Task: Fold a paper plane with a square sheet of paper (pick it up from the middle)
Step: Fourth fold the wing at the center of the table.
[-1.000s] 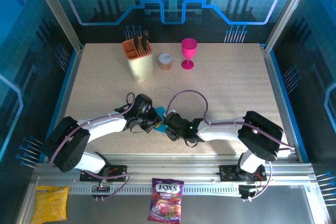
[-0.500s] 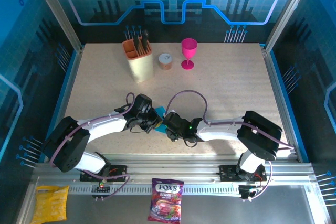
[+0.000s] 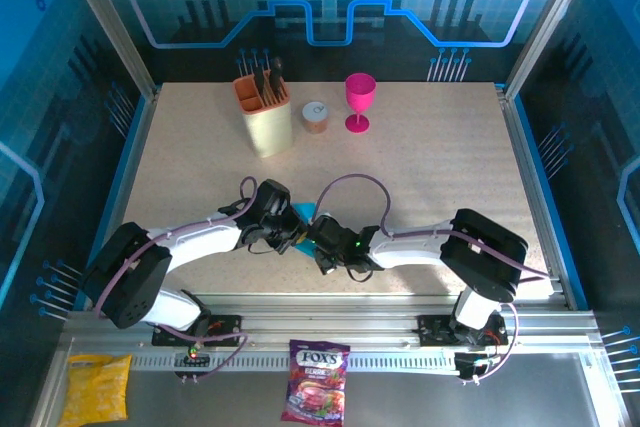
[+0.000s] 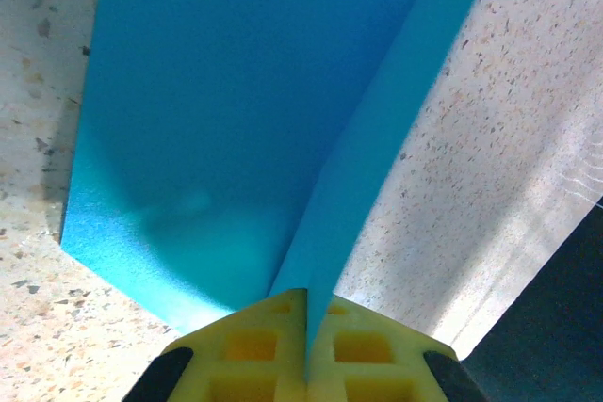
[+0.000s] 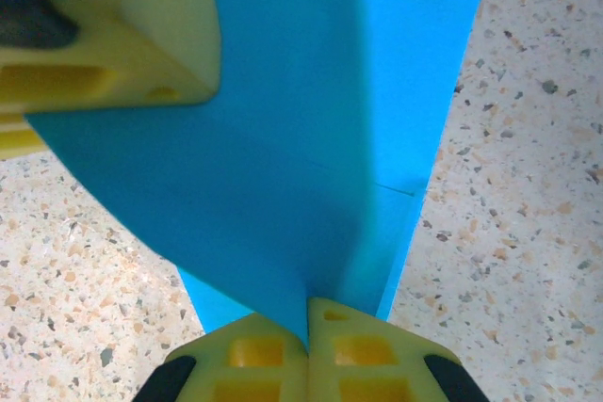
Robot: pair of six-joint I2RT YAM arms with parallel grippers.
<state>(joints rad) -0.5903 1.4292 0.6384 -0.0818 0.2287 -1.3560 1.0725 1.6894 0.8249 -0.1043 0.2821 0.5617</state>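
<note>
A: Entry one, top view. Contents?

B: Table (image 3: 430,167), speckled beige. Far side: tan knife holder (image 3: 265,117), small jar (image 3: 315,116), pink goblet (image 3: 360,102). Near edge, centre: left gripper (image 3: 296,235) and right gripper (image 3: 313,235), tips meeting head-on. Square sheet of paper (image 3: 303,212), cyan, lies at those tips with parts showing behind and in front of them. On the metal shelf (image 3: 450,387) in front of the table: purple candy bag (image 3: 317,394), yellow snack bag (image 3: 97,388).

A: Jaw state from there?

B: Cannot tell; the tips are small and crowded.

A: Entry two, left wrist view.

B: Left gripper (image 4: 306,317): yellow fingers pressed together, clamped on a raised flap of the square sheet of paper (image 4: 217,110). The rest of it lies flat on the table (image 4: 509,138). The flap rises along a straight crease into the fingertips.

A: Entry three, right wrist view.

B: Right gripper (image 5: 308,322): yellow fingers together, pinching the square sheet of paper (image 5: 311,120) at its near edge. Folded layers show, one strip edge to the right. Upper left, a finger (image 5: 132,25) of the left gripper touches the same paper. Table (image 5: 528,185) on both sides.
</note>
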